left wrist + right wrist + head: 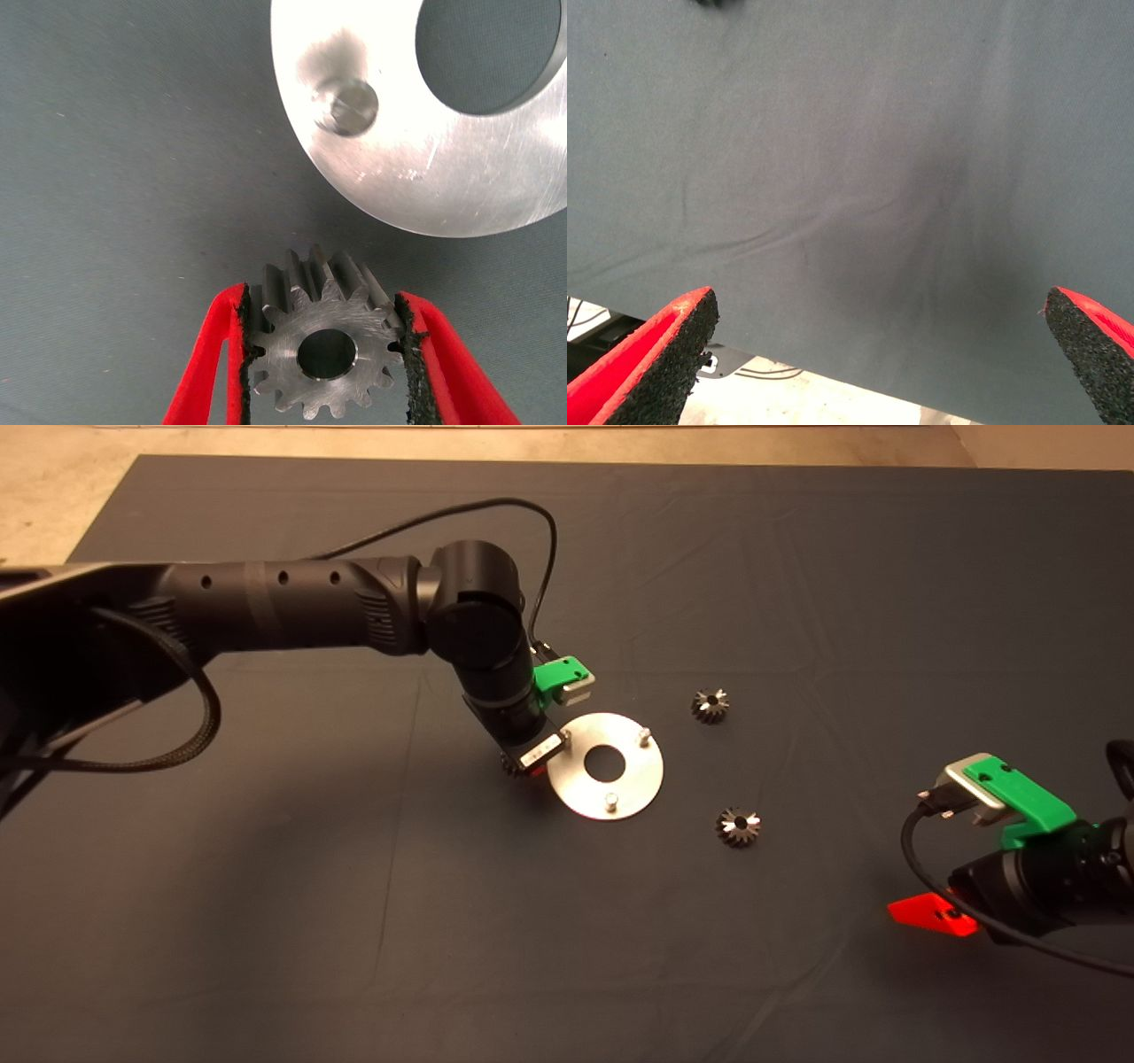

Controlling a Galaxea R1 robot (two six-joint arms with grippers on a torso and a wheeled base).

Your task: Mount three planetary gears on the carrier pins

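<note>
A shiny round disc (620,788) with a centre hole lies mid-mat, with three carrier pins (645,735) (610,800) showing on it in the head view. My left gripper (523,766) hovers at the disc's left edge, shut on a planetary gear (326,354) held flat between its pads. The left wrist view shows that gear just short of the disc (416,150) and of its nearest pin (348,106). Two more planetary gears (710,705) (737,826) rest on the mat right of the disc. My right gripper (877,354) waits open at the lower right (930,917).
The dark mat (354,921) covers the table, with pale floor beyond its far edge (53,505). The left arm (292,602) and its cable reach across the mat's left half. The right wrist view shows bare mat and its near edge.
</note>
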